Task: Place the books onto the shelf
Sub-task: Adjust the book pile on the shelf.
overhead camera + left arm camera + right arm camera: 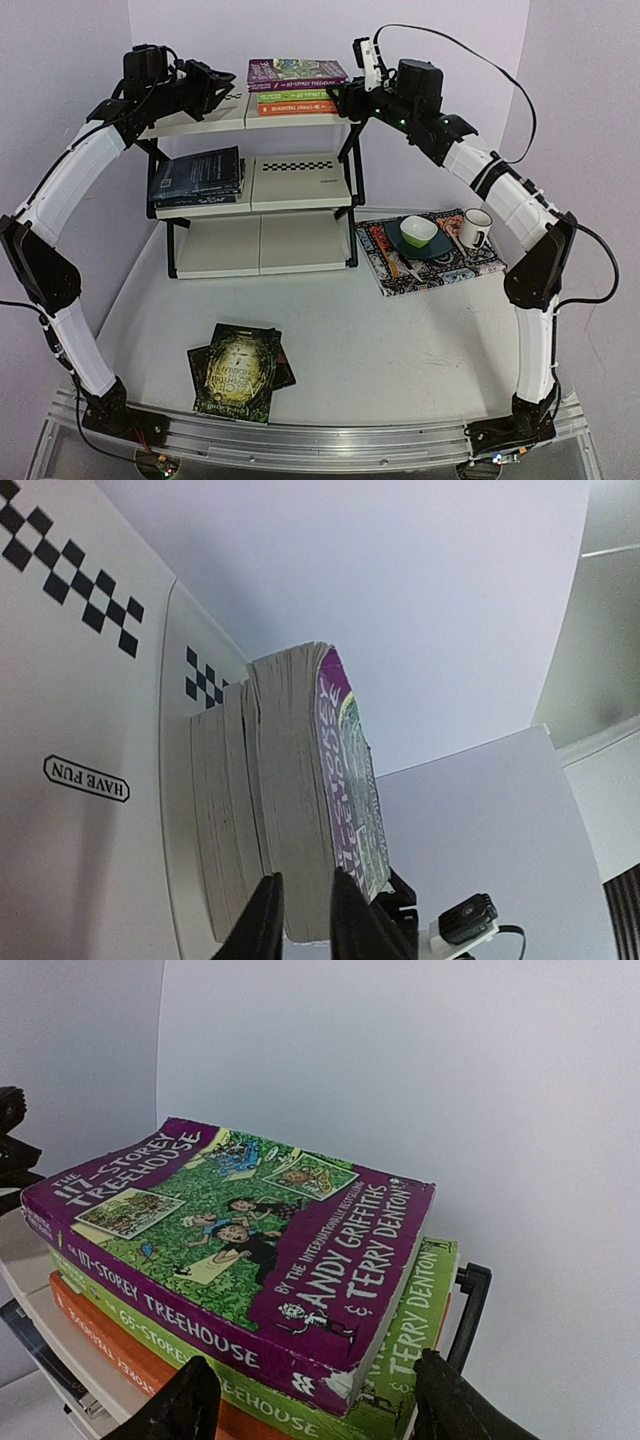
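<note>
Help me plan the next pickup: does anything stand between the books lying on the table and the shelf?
Nothing visible does. The table between the books and the shelf is bare; the mat with bowl and mug lies off to the right.

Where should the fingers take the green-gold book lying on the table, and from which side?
Its near short edge, coming from the arms' side. The green-gold book lies flat on a darker book, and its near end seems to reach past that one, so a finger may slip under there.
</note>
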Tool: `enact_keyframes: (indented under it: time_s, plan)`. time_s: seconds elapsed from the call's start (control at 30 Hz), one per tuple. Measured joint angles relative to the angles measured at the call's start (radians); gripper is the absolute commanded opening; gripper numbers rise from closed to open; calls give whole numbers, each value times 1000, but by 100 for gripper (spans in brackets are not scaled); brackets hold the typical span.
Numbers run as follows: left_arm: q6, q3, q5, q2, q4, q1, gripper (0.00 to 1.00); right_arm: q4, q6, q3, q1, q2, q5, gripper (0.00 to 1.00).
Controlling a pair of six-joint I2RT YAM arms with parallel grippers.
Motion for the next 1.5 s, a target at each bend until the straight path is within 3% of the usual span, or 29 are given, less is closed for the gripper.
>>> enact_keyframes:
  time_s: [0.13,0.57,1.5]
  plan:
    - [8,-1,-25,-12,0,0,0,6,-4,-12,0,-5,0,68]
    - [-18,50,9,26,1,0,0,13,-15,-82,0,-57,0,75]
    - [-84,159,91,145,3,-2,0,48,-34,-175,0,-137,0,76]
